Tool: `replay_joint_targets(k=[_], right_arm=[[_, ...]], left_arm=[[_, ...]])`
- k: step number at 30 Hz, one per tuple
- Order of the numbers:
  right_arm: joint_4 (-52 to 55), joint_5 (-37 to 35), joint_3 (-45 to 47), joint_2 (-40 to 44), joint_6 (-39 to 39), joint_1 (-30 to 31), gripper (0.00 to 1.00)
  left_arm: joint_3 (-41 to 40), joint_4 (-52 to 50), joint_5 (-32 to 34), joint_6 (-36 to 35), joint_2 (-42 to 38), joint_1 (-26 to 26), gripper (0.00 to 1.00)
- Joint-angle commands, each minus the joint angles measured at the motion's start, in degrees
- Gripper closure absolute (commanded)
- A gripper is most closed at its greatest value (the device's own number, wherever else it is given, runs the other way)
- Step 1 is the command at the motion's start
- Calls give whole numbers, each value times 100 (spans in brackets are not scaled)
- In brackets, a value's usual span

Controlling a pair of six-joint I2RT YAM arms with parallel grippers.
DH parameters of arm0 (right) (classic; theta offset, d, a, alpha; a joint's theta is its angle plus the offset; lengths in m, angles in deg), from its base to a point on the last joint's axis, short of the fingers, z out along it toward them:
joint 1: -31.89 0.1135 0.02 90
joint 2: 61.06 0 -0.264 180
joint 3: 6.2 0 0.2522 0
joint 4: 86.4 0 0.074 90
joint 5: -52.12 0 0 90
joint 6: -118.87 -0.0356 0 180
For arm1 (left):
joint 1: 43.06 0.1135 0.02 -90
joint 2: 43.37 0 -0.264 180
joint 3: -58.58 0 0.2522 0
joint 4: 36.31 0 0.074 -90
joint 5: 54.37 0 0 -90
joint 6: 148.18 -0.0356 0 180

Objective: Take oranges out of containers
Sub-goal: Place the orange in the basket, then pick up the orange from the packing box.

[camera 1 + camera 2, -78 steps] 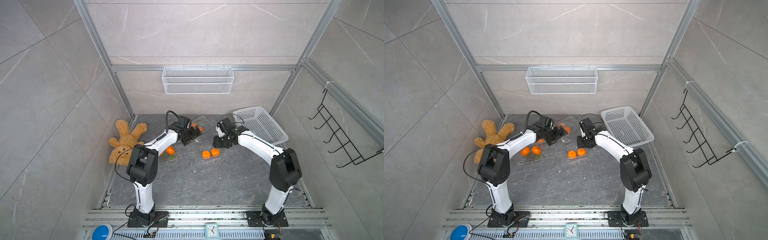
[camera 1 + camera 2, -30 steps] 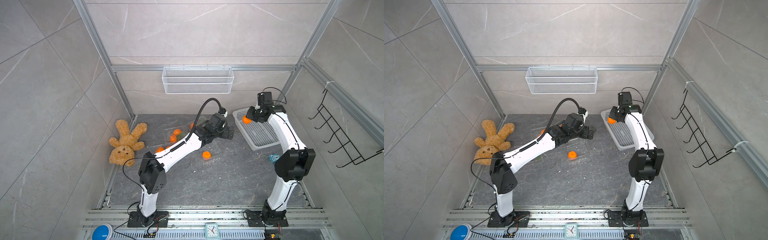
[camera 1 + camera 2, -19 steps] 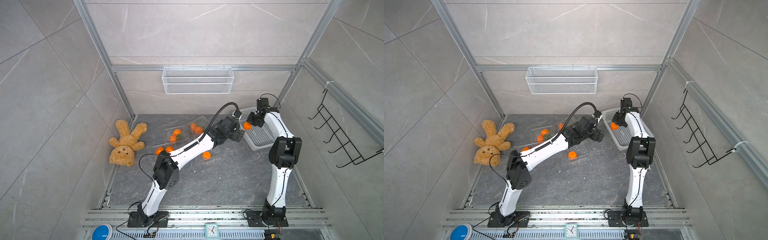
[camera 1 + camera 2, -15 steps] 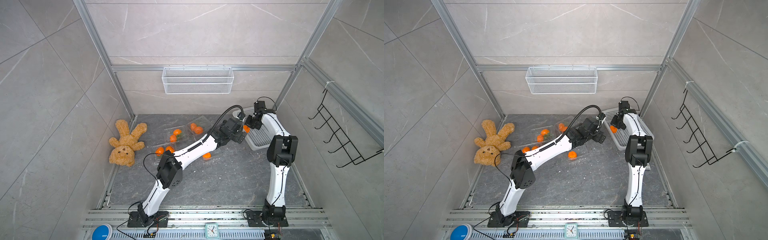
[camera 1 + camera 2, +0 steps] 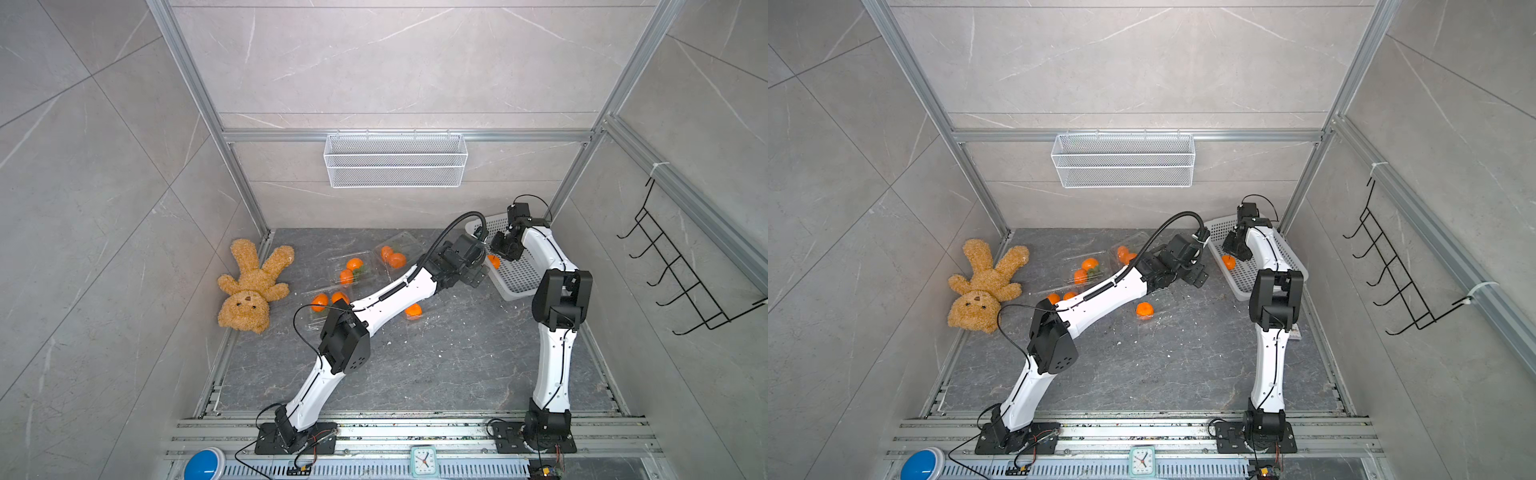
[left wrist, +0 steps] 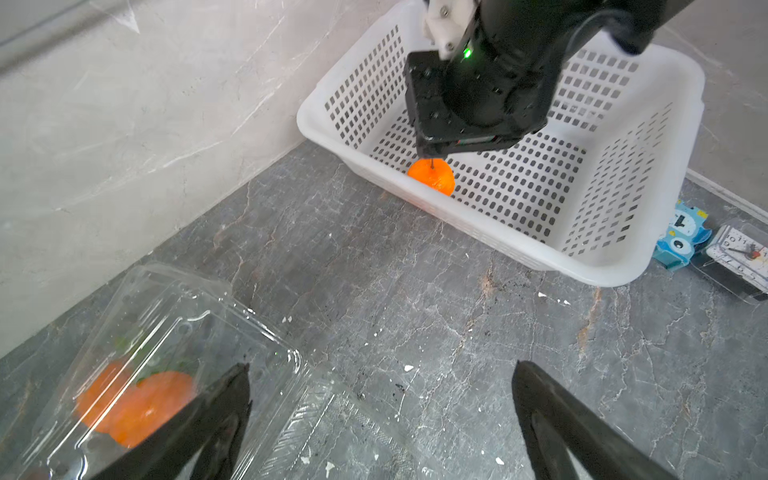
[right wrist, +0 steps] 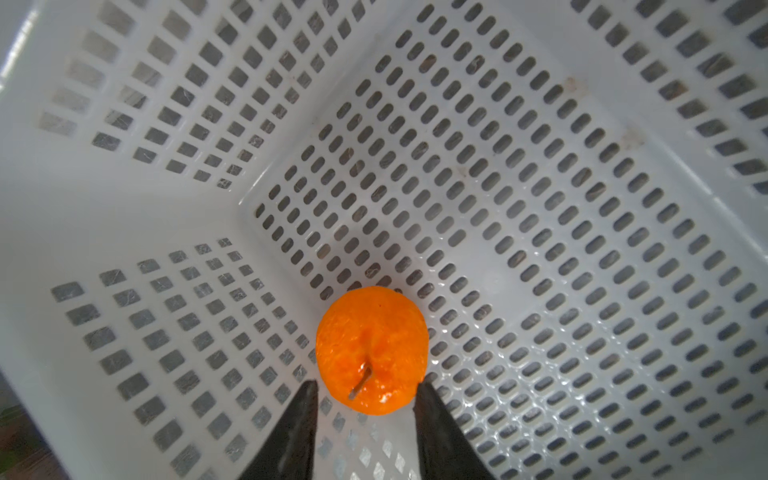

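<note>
Over basket [image 5: 516, 287], right arm [image 5: 545, 250] arched down, right tool [image 7: 367, 388] parted above orange [image 7: 371, 338].

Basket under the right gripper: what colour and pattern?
The basket is white plastic with rows of small slots; clearest in the right wrist view.

Both top views high, looking down on whole cell — wrist views close, sharing white basket [image 6: 498, 237]

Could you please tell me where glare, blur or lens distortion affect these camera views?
Right wrist view: the orange is sharp with small highlights, while the white basket softens toward the picture's edges. Left wrist view: reflections on the clear container haze the oranges inside. Both top views: even light, soft shadows, wide-angle perspective splaying the frame posts.
</note>
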Motion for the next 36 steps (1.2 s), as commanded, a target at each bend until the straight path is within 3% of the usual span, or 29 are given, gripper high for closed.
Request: replay_joint_targets(k=[1, 9, 11, 19, 23, 30, 36], right_arm=[[85, 132, 89, 644, 41, 5, 47], [-221, 512, 1093, 2109, 347, 455, 6], [-345, 685, 1412, 2423, 359, 606, 0], [-473, 1027, 2546, 3126, 500, 1894, 0], [-675, 1183, 3195, 3185, 481, 2539, 6], [-759, 1156, 3633, 2765, 461, 3383, 20], [-724, 1057, 3623, 2236, 438, 3637, 23]], left_arm=[[-60, -362, -286, 547, -367, 153, 0], [-1713, -222, -1004, 1681, -1585, 564, 0], [-2278, -61, -1261, 2008, -1967, 711, 0], [-4429, 576, -2264, 3263, -3440, 1498, 0], [-5388, 841, -2481, 3612, -4116, 1729, 0], [-6756, 1582, -2850, 4382, -5000, 1989, 0], [-7275, 2032, -2978, 4714, -5136, 2036, 0]])
